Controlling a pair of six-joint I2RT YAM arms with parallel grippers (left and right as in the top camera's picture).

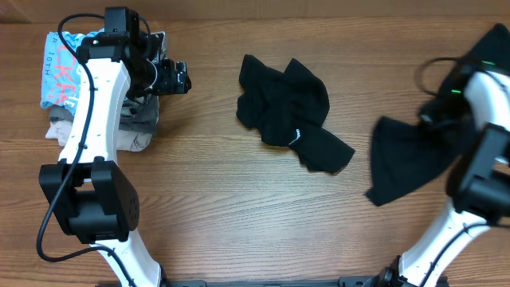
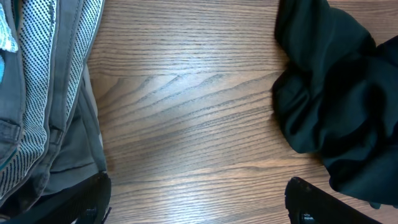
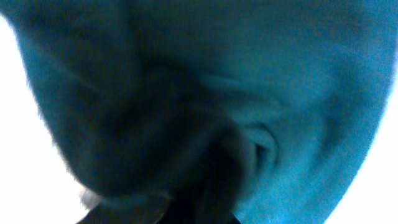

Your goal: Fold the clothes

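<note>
Bunching between the clamped right fingers [image 3: 194, 208], one black garment [image 1: 406, 159]

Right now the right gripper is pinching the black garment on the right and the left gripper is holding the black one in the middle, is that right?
No. The overhead view shows the left gripper open and empty beside the folded pile; the middle black garment lies untouched on the table. The right gripper is indeed shut on the right black garment.
</note>
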